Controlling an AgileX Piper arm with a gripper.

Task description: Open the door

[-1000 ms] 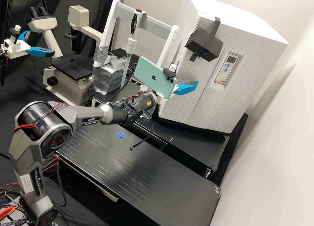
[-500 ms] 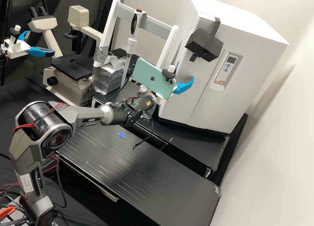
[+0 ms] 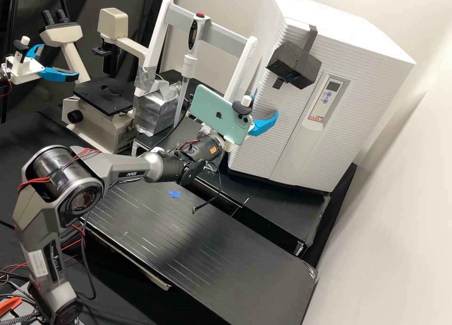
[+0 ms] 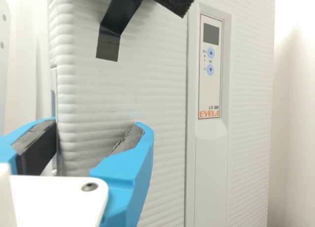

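Your gripper (image 3: 265,107) is just right of ctr in the high view, upper half of the frame, at the L-hand edge of the door (image 3: 270,127). That door, your task item, is the ribbed white front of the cabinet (image 3: 341,21), upper R of frame; it looks shut, flush w/ the body.

In the high view the phone (image 3: 219,113) on your wrist hides part of the claw. The wrist view gives you its state: the gripper (image 4: 95,122) is released, blue fingers (image 4: 129,163) well apart, nothing clamped btwn the dark pads (image 4: 38,141). One finger is by the door's corner edge, the other over the ribbed front; can't tell if either touches. You also get a close look there at a narrow recessed strip (image 4: 53,101) along that edge, plus the bent end of the black tape (image 4: 108,44).

The high view gives you the wider layout: foam block (image 3: 294,64) taped high on the front, control panel (image 3: 325,99) to its R. Upper L of frame, you have the microscope (image 3: 101,122), w/ a silver-wrapped box (image 3: 157,109) beside it. Blue tape (image 3: 174,194) lies on the black table (image 3: 212,249), lower ctr.
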